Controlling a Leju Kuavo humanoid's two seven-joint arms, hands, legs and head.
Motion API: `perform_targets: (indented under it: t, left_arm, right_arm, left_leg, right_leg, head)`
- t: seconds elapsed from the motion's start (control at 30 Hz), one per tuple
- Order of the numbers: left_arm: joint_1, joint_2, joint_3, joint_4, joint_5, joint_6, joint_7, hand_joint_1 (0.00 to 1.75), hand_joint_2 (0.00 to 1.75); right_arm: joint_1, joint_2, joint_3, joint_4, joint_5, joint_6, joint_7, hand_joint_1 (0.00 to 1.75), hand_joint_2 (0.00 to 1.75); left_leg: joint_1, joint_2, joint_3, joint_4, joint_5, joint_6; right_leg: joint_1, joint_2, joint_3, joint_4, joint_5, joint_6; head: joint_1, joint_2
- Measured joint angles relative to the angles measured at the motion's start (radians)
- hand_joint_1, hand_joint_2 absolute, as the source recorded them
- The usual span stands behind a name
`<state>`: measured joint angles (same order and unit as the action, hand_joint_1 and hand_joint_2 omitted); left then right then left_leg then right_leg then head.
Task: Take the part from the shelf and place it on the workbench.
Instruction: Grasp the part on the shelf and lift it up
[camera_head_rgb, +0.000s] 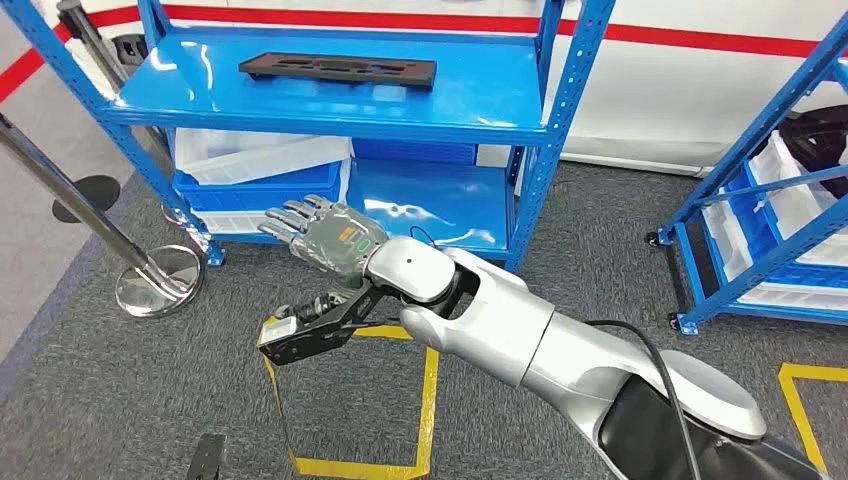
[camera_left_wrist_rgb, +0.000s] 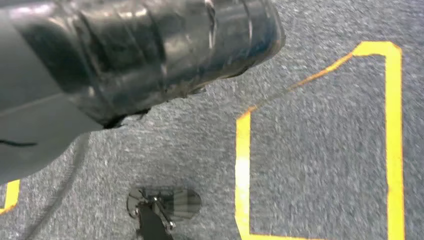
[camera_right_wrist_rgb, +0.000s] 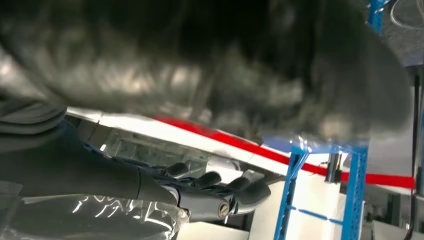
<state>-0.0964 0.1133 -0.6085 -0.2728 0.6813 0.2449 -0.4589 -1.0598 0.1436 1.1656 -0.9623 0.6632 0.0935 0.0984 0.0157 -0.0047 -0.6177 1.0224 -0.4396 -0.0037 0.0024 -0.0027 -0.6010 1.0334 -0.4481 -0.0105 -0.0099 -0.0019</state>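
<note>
Black part (camera_head_rgb: 338, 68) flat on the top blue shelf (camera_head_rgb: 470, 95), untouched; my right hand (camera_head_rgb: 322, 233) hangs below it with fingers apart, holding nothing.

I have that hand raised in front of the lower shelf level, well short of the part and beneath the deck it lies on. My left hand (camera_left_wrist_rgb: 125, 55) is a blurred dark mass over grey carpet and yellow floor tape (camera_left_wrist_rgb: 243, 165), and I cannot tell whether its fingers are apart or together. My worry: if I lift straight up, the fingers may knock the shelf's front edge. The part is thin and lies flat, so a poor grip may push it back or tip it off the deck. The upright (camera_head_rgb: 560, 120) stands near my reach. I can read no label or writing anywhere; the mark on the back of the hand is too small.
</note>
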Motion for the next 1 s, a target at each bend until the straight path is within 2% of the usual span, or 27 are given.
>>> perform_targets:
  t: [0.07,0.1,0.13,0.2,0.23,0.27,0.3,0.33,0.4,0.43,0.47,0.57,0.6,0.67,0.73,0.77,0.8,0.83,0.87,0.93,0.97,1.0]
  left_arm:
    - [0.002,0.000,0.000,0.000,0.000,0.000,0.000,0.00,0.00]
    - [0.003,0.000,0.000,0.000,0.001,0.000,-0.001,0.00,0.00]
    - [0.003,0.000,0.000,0.000,0.001,0.000,-0.001,0.00,0.00]
    - [0.002,0.000,0.000,0.000,0.001,0.000,-0.001,0.00,0.00]
    - [0.002,0.000,0.000,0.000,0.001,0.000,-0.001,0.00,0.00]
    - [0.003,0.000,0.000,0.000,0.001,0.000,-0.001,0.00,0.00]
    - [0.004,0.000,0.000,0.000,0.001,0.001,-0.001,0.00,0.00]
    - [0.004,0.000,0.000,0.000,0.002,0.001,-0.002,0.00,0.00]
    - [0.004,0.000,0.000,0.000,0.008,0.001,-0.003,0.00,0.00]
    - [0.004,0.001,0.000,0.000,0.015,0.001,-0.003,0.00,0.00]
    - [0.005,0.002,0.000,0.000,0.024,0.001,-0.001,0.00,0.00]
    - [0.007,0.007,0.000,0.002,0.046,0.000,0.006,0.00,0.00]
    - [0.008,0.008,0.000,0.002,0.050,-0.001,0.007,0.00,0.00]
    - [0.008,0.014,0.000,0.003,0.056,-0.001,0.008,0.00,0.00]
    - [0.009,0.020,0.000,0.003,0.058,-0.001,0.010,0.00,0.00]
    - [0.011,0.022,0.000,0.003,0.058,-0.001,0.012,0.00,0.00]
    - [0.012,0.023,0.000,0.004,0.058,-0.001,0.015,0.00,0.00]
    - [0.013,0.024,0.000,0.004,0.058,0.000,0.017,0.00,0.00]
    - [0.014,0.025,0.000,0.004,0.058,0.001,0.018,0.00,0.00]
    - [0.012,0.027,0.000,0.004,0.058,0.002,0.020,0.00,0.00]
    - [0.010,0.027,0.000,0.004,0.058,0.003,0.020,0.00,0.00]
    - [0.010,0.027,0.000,0.004,0.060,0.003,0.020,0.00,0.00]
  right_arm:
    - [0.000,0.001,-0.002,0.002,0.000,0.000,0.000,0.00,0.00]
    - [-0.001,0.001,-0.004,0.003,0.000,-0.001,0.000,0.00,0.00]
    - [-0.001,0.002,-0.006,0.005,0.000,-0.001,0.000,0.00,0.00]
    - [-0.001,0.002,-0.008,0.008,0.000,-0.002,0.000,0.00,0.00]
    - [0.001,0.003,-0.009,0.010,-0.001,-0.002,0.000,0.00,0.00]
    - [0.003,0.003,-0.009,0.012,-0.001,-0.003,-0.001,0.00,0.00]
    - [0.004,0.003,-0.009,0.014,-0.001,-0.003,-0.003,0.00,0.00]
    - [0.004,0.004,-0.009,0.017,-0.002,-0.005,-0.007,0.00,0.00]
    - [0.002,0.011,-0.010,0.024,-0.003,-0.013,-0.021,0.00,0.00]
    - [0.000,0.020,-0.011,0.033,-0.004,-0.020,-0.031,0.00,0.00]
    - [-0.002,0.032,-0.011,0.045,-0.005,-0.030,-0.043,0.00,0.00]
    - [-0.006,0.071,-0.012,0.085,-0.006,-0.056,-0.068,0.00,0.00]
    - [-0.009,0.081,-0.012,0.096,-0.007,-0.061,-0.071,0.00,0.00]
    - [-0.017,0.102,-0.012,0.113,-0.014,-0.069,-0.077,0.00,0.00]
    - [-0.022,0.116,-0.014,0.131,-0.027,-0.075,-0.083,0.00,0.00]
    - [-0.023,0.121,-0.015,0.139,-0.033,-0.077,-0.085,0.00,0.00]
    - [-0.023,0.126,-0.016,0.148,-0.037,-0.078,-0.087,0.00,0.00]
    - [-0.024,0.130,-0.016,0.156,-0.039,-0.079,-0.088,0.00,0.00]
    - [-0.025,0.135,-0.017,0.162,-0.041,-0.081,-0.089,0.00,0.00]
    - [-0.032,0.145,-0.018,0.173,-0.041,-0.088,-0.090,0.00,0.00]
    - [-0.035,0.149,-0.018,0.179,-0.041,-0.093,-0.091,0.00,0.00]
    - [-0.037,0.153,-0.019,0.185,-0.041,-0.097,-0.091,0.00,0.00]
  left_leg:
    - [0.004,0.000,0.005,-0.007,0.003,0.005]
    - [0.007,-0.001,0.008,-0.011,0.005,0.009]
    - [0.009,-0.001,0.011,-0.014,0.006,0.013]
    - [0.008,-0.002,0.012,-0.015,0.006,0.018]
    - [0.007,-0.002,0.012,-0.014,0.005,0.020]
    - [0.006,-0.002,0.012,-0.013,0.004,0.020]
    - [0.006,-0.004,0.012,-0.011,0.003,0.021]
    - [0.006,-0.006,0.013,-0.009,0.001,0.020]
    - [0.005,-0.010,0.013,-0.004,-0.004,0.016]
    - [0.003,-0.011,0.011,-0.001,-0.006,0.012]
    - [0.002,-0.012,0.009,0.000,-0.007,0.008]
    - [0.003,-0.011,0.006,-0.003,-0.007,-0.007]
    - [0.004,-0.009,0.002,0.008,-0.016,-0.012]
    - [0.005,-0.005,-0.031,0.083,-0.060,-0.020]
    - [0.006,-0.004,-0.092,0.209,-0.113,-0.027]
    - [0.006,-0.004,-0.116,0.254,-0.123,-0.029]
    - [0.006,-0.003,-0.124,0.267,-0.116,-0.030]
    - [0.007,-0.002,-0.114,0.240,-0.091,-0.031]
    - [0.008,-0.001,-0.087,0.181,-0.054,-0.031]
    - [0.006,0.002,-0.028,0.057,-0.007,-0.027]
    - [0.005,0.002,-0.011,0.021,0.001,-0.023]
    - [0.002,0.001,-0.005,0.009,-0.002,-0.018]
  right_leg:
    - [0.002,0.000,-0.001,0.006,-0.008,0.007]
    - [0.002,0.000,-0.008,0.025,-0.022,0.012]
    - [0.001,0.001,-0.027,0.066,-0.046,0.017]
    - [-0.002,0.001,-0.092,0.200,-0.106,0.022]
    - [-0.003,0.001,-0.123,0.260,-0.124,0.023]
    - [-0.004,0.001,-0.142,0.292,-0.127,0.024]
    - [-0.004,0.001,-0.143,0.286,-0.110,0.023]
    - [-0.004,0.002,-0.126,0.245,-0.079,0.021]
    - [-0.003,0.005,-0.063,0.110,-0.011,0.012]
    - [-0.002,0.006,-0.038,0.056,0.007,0.008]
    - [0.000,0.008,-0.023,0.023,0.013,0.004]
    - [0.000,0.007,-0.017,0.003,0.011,-0.007]
    - [-0.002,0.006,-0.014,-0.002,0.013,-0.012]
    - [-0.006,0.002,-0.008,-0.010,0.016,-0.020]
    - [-0.005,0.001,-0.008,-0.009,0.015,-0.024]
    - [-0.004,0.000,-0.007,-0.008,0.014,-0.025]
    - [-0.004,0.000,-0.007,-0.006,0.013,-0.025]
    - [-0.004,0.000,-0.007,-0.004,0.011,-0.025]
    - [-0.005,0.000,-0.006,-0.001,0.009,-0.024]
    - [-0.002,0.002,-0.007,0.005,0.004,-0.019]
    - [0.000,0.002,-0.009,0.007,0.003,-0.015]
    - [0.002,0.002,-0.010,0.008,0.003,-0.011]
  head:
    - [0.001,0.000]
    - [0.001,0.000]
    - [0.002,0.000]
    - [0.003,0.000]
    - [0.003,0.000]
    - [0.003,0.000]
    - [0.003,0.000]
    - [0.003,0.000]
    - [0.003,0.000]
    - [0.002,0.000]
    - [0.002,0.000]
    - [0.001,0.000]
    - [0.000,0.000]
    - [-0.003,0.000]
    - [-0.005,0.000]
    - [-0.004,0.000]
    - [-0.005,0.000]
    - [-0.005,0.000]
    - [-0.005,0.000]
    - [-0.005,0.000]
    - [-0.004,0.000]
    - [-0.004,0.000]
